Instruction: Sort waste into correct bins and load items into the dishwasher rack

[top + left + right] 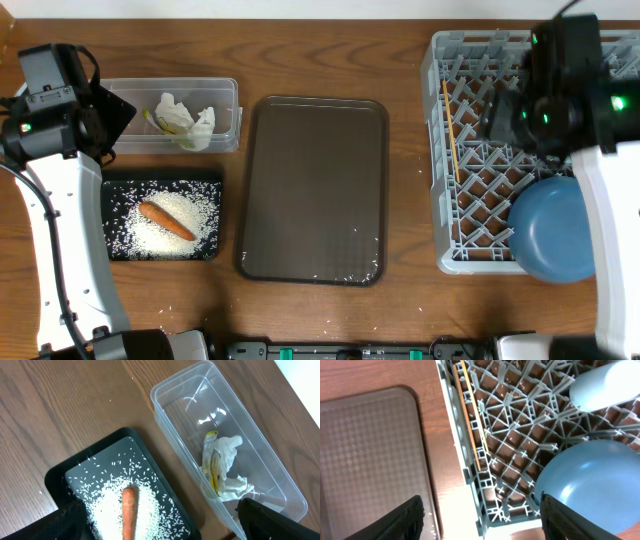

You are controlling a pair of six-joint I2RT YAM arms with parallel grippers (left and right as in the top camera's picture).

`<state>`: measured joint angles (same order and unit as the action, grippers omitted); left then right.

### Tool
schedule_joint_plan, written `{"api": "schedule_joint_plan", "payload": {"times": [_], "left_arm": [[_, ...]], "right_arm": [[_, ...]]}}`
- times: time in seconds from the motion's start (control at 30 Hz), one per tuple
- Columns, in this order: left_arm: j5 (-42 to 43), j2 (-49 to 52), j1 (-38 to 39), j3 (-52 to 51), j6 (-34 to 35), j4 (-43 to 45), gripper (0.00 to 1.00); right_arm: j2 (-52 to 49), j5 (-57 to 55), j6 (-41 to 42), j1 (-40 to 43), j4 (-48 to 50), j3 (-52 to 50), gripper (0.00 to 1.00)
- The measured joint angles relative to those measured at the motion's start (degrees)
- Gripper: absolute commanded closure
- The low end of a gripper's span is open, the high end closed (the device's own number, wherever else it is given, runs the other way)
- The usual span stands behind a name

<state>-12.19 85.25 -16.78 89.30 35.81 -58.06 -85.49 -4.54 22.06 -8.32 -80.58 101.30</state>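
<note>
The orange carrot (166,221) lies on a heap of white rice (180,228) in the black tray (118,188); both also show in the left wrist view (129,510). The crumpled tissue (184,118) and snack wrapper (213,462) lie in the clear tub (228,90). My left gripper (160,532) is open and empty, above the tray and tub. The grey rack (440,150) holds the blue plate (555,230), the chopsticks (451,128) and a light-blue piece (605,385). My right gripper (482,522) is open and empty, above the rack's left side.
The brown serving tray (312,185) lies in the middle of the wooden table, with a few rice grains along its front edge (330,272). A few stray grains lie on the table before the black tray (165,312).
</note>
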Motion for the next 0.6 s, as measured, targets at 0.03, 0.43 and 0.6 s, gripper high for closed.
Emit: {"api": "schedule_joint_plan", "payload": {"times": [0.03,0.43,0.6], "left_arm": [[-0.02,0.00,0.00,0.00,0.00,-0.02,0.02],[0.00,0.00,0.00,0.00,0.00,-0.04,0.02],[0.00,0.00,0.00,0.00,0.00,-0.04,0.02]], "right_arm": [[2.45,-0.33,0.55,-1.22,0.96,-3.13,0.28],[39.78,-9.03,11.26,-12.85,19.74,-41.57,0.01],[46.80,-10.03,13.79,-12.85,18.62,-47.69,0.01]]}}
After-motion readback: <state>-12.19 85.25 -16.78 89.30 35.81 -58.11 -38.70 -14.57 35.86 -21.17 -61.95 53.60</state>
